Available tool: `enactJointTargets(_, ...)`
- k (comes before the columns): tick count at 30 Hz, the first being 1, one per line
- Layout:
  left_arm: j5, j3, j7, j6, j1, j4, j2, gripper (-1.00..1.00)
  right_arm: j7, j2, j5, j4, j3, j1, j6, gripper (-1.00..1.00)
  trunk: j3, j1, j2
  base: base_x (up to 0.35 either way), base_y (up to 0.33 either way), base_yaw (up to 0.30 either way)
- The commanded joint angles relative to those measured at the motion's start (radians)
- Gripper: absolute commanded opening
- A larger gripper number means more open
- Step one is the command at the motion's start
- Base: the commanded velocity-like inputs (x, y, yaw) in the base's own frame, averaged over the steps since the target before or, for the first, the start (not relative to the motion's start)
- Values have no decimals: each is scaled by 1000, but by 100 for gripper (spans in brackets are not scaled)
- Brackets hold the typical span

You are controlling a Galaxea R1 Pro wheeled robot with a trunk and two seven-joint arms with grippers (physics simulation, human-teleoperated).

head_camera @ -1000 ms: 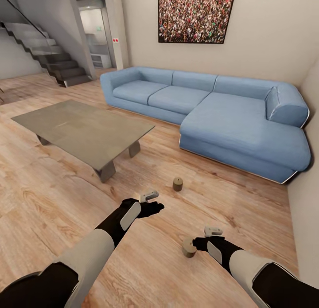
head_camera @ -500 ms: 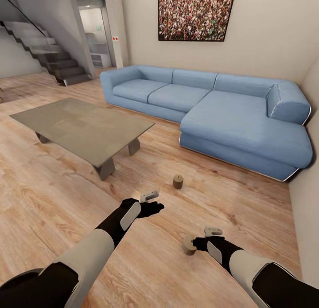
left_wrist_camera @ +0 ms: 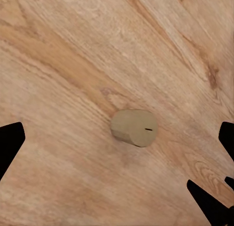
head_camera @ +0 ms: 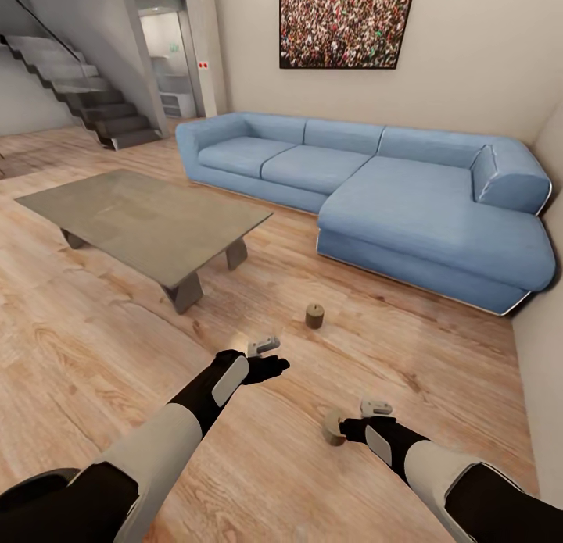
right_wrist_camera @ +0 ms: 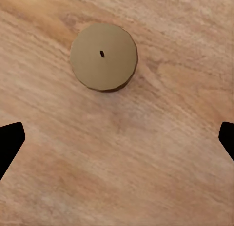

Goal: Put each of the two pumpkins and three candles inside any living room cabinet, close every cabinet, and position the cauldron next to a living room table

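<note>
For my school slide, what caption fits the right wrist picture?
Looking straight down at a tan candle standing on the wooden floor, wick up.

2 arms in the head view share 1 colour scheme: glossy black shells nearest the camera, pale grey-white forearm sleeves, then slim matte black wrist sections. Each black wrist carries 1 rounded light-grey oval panel. The left gripper (head_camera: pixel 270 354) is black, topped by a small grey block; the right gripper (head_camera: pixel 361 418) has a similar grey block above black parts. In the left wrist view the fingers (left_wrist_camera: pixel 9 143) appear as flat black pointed shapes at the frame's edges; in the right wrist view the fingers (right_wrist_camera: pixel 9 141) look the same. No cables, screws or markings can be made out.
</note>
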Motion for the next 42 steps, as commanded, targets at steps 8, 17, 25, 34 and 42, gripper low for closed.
enactJointTargets(8,9,-2,9,2,0,-1,0,100,-4,0,-8,-3,8,0,5,100,-26,31,-57,0,0,0)
enactJointTargets(17,9,-2,9,2,0,-1,0,100,14,0,-8,-3,8,-1,6,100,-54,65,-120,0,0,118)
enactJointTargets(25,9,-2,9,1,0,1,0,100,14,-2,-11,-1,6,-1,6,100,-76,92,-169,0,0,10)
enactJointTargets(34,9,-2,9,0,0,2,0,100,14,-2,-13,-1,6,0,6,100,-76,92,-169,0,0,0)
enactJointTargets(42,9,-2,9,1,0,2,0,100,14,-1,-10,-1,8,0,6,100,-76,92,-169,0,0,0)
